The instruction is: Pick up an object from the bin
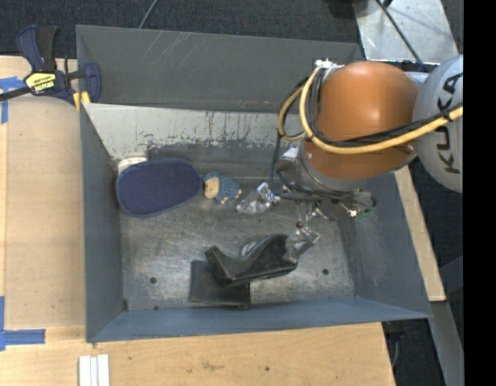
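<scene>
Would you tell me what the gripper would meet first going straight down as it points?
Probably the right end of the black angular object under the gripper, near the bin's front; depth is unclear, so possibly bare floor.

Grey bin (103,240), navy dotted oval pad (157,186), black angular piece (239,268), orange wrist cover (364,115), yellow cable (368,141)

This is a robotics lab, a test cell rather than a home or a shop. An industrial arm (444,127), its maker's name in black letters on the white shell, comes in from 3 o'clock. Its wrist sits under an orange cover (364,107) looped with yellow cables (344,145). It hangs over a grey metal bin (103,215) with a scuffed, streaked floor and a jumble of unrelated odds and ends. At 12 o'clock a loose cable (162,2) trails across a dark surface.
</scene>
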Available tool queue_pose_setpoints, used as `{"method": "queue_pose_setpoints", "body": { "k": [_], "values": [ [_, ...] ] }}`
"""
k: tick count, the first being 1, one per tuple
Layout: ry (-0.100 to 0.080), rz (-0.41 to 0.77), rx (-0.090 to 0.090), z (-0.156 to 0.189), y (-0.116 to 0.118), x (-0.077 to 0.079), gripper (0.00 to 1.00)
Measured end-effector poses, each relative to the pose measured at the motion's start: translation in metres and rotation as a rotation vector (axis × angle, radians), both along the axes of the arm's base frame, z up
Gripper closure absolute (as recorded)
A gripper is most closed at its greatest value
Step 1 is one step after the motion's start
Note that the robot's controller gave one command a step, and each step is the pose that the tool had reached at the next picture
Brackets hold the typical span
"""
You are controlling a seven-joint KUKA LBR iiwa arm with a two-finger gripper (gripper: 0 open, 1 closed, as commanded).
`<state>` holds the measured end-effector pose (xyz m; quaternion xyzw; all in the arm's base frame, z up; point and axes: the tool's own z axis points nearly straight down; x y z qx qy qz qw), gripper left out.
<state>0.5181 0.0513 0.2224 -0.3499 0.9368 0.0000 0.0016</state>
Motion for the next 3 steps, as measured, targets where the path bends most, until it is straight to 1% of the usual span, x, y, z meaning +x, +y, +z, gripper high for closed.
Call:
{"method": "queue_pose_setpoints", "body": {
  "k": [1,2,3],
  "values": [
    [0.024,0.215,-0.007,-0.118,-0.005,0.003,0.0],
    [0.028,0.213,-0.015,-0.117,-0.009,0.003,1.0],
    [-0.003,0.146,-0.002,0.011,-0.034,0.003,1.0]
  ]
}}
